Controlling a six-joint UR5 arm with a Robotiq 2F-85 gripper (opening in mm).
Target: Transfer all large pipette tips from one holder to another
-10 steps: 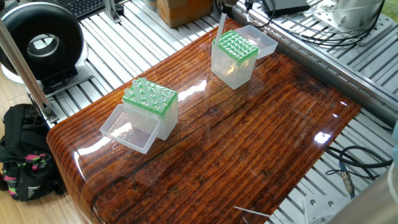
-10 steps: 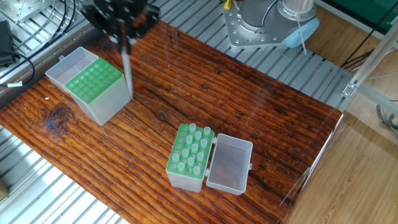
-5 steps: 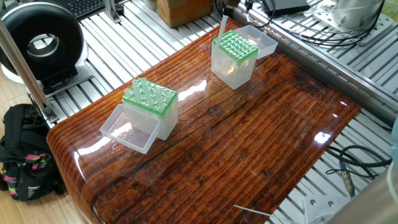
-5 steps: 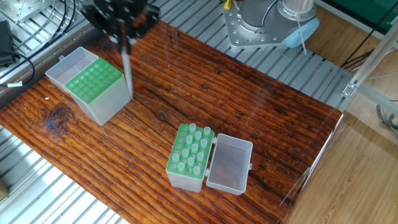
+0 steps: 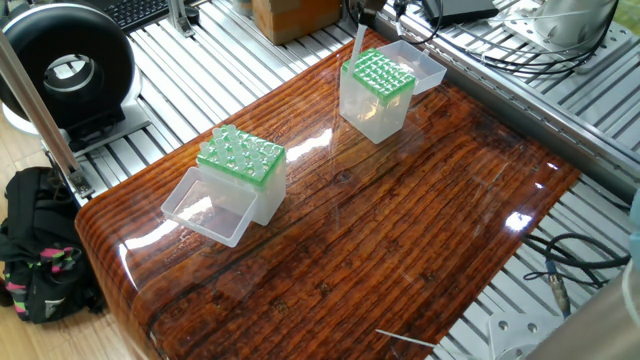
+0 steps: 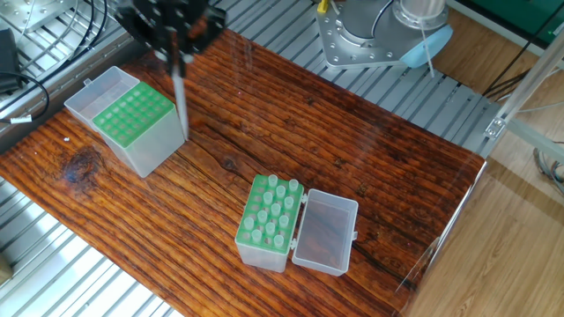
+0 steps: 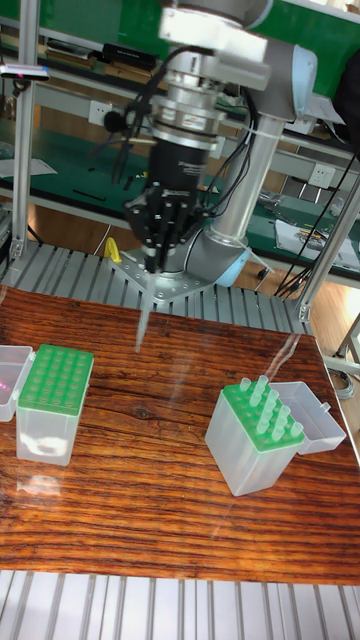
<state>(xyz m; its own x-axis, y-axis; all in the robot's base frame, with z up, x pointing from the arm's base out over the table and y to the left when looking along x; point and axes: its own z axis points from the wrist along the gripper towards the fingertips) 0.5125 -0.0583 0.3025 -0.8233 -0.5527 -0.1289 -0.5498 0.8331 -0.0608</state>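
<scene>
My gripper (image 7: 152, 268) is shut on one large pipette tip (image 7: 143, 322), which hangs straight down from it, whitish and translucent. The tip (image 6: 179, 92) hangs in the air beside the holder with the bare green rack (image 6: 132, 119), near its right edge and apart from it. That holder (image 5: 377, 85) has its clear lid open behind it. The other holder (image 7: 258, 425) stands to the right with several large pipette tips upright in its green rack (image 6: 271, 207). In one fixed view only the gripper's lower end (image 5: 360, 16) shows at the top edge.
The open lid (image 6: 326, 233) of the filled holder lies flat beside it. The robot base (image 6: 379, 31) stands behind the table. A black round device (image 5: 65, 65), a backpack (image 5: 35, 240) and cables (image 5: 565, 260) lie off the table's edges.
</scene>
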